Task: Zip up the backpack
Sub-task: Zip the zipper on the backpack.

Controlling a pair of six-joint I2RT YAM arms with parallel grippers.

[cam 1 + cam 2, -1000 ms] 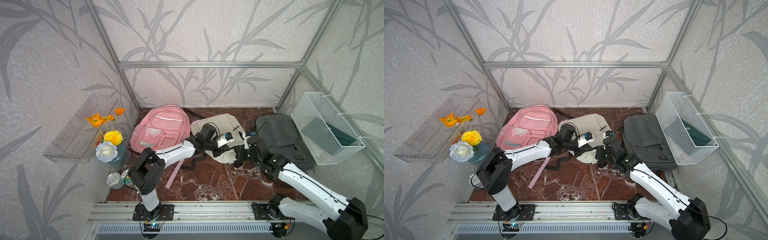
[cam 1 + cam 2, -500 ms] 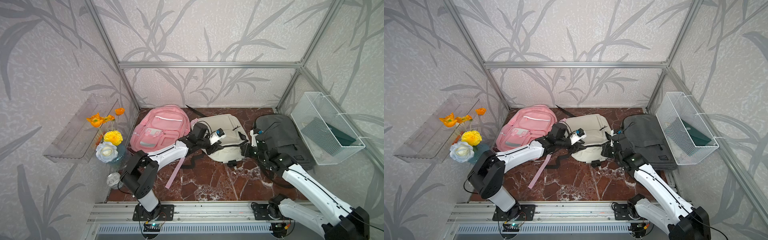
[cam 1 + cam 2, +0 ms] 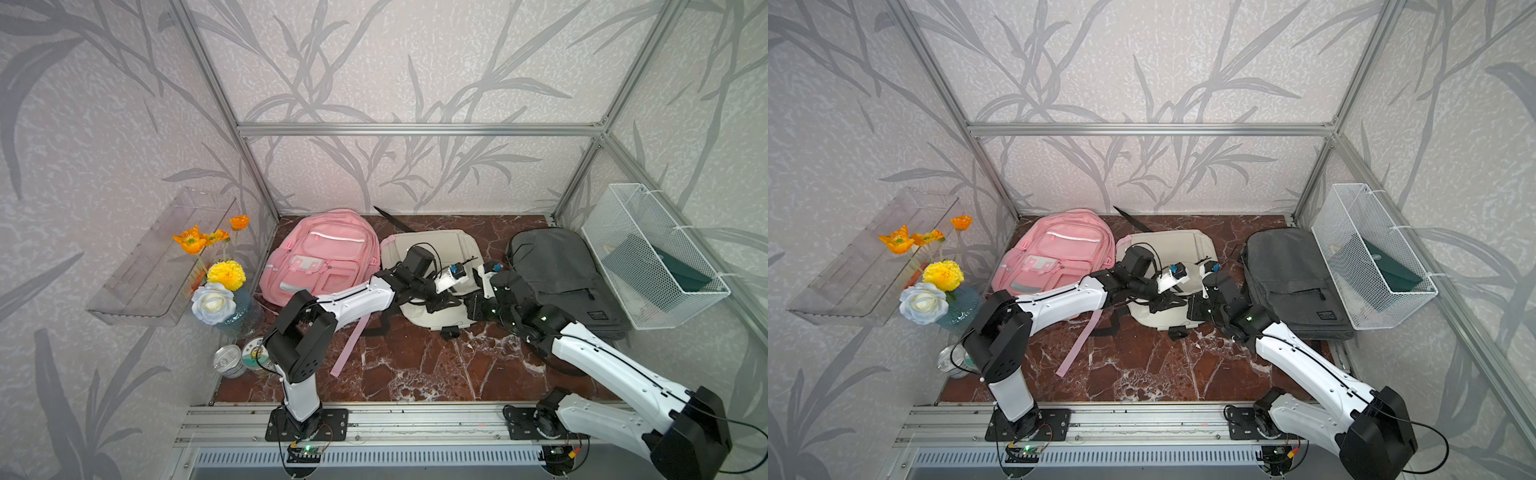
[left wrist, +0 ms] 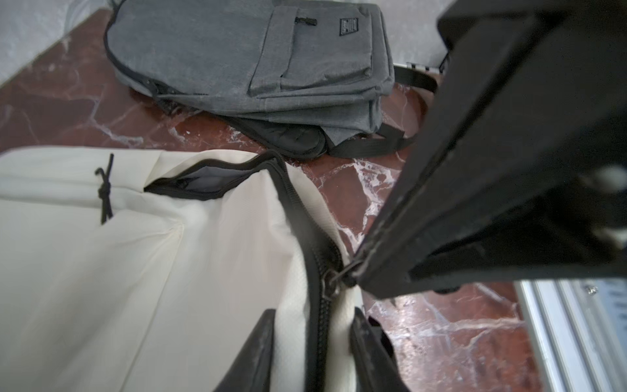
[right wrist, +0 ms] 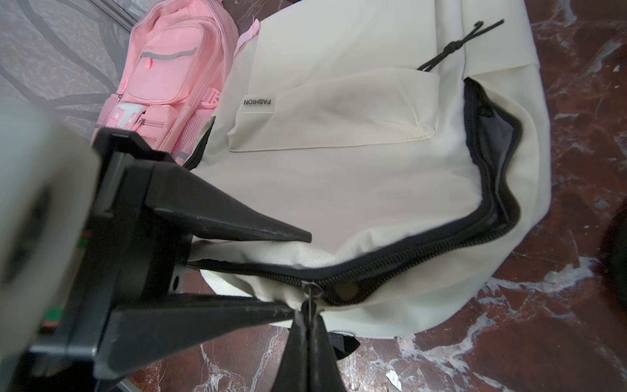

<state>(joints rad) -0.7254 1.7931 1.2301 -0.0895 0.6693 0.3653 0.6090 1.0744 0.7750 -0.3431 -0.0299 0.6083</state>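
Observation:
The cream backpack (image 3: 432,249) (image 3: 1167,245) lies flat in the middle of the floor, and its black zipper gapes open along the side (image 5: 492,163) (image 4: 203,183). My left gripper (image 4: 312,310) (image 5: 302,271) (image 3: 446,301) is closing on the zipped seam, one finger pressing the cream fabric on each side. My right gripper (image 5: 308,314) (image 4: 356,275) (image 3: 471,305) is shut on the metal zipper pull (image 5: 311,292) (image 4: 334,278), right beside the left gripper's fingertips. The zipper is closed behind the slider and open beyond it.
A pink backpack (image 3: 320,257) lies to the left with its strap (image 3: 347,349) trailing forward. A grey backpack (image 3: 557,270) lies to the right, beside a white wire basket (image 3: 648,257). A flower vase (image 3: 220,286), cans (image 3: 228,361) and a clear shelf (image 3: 162,257) stand at the left wall.
My left gripper opened and is closing on the fabric again. The right gripper stayed shut, swung right and came back toward the left one.

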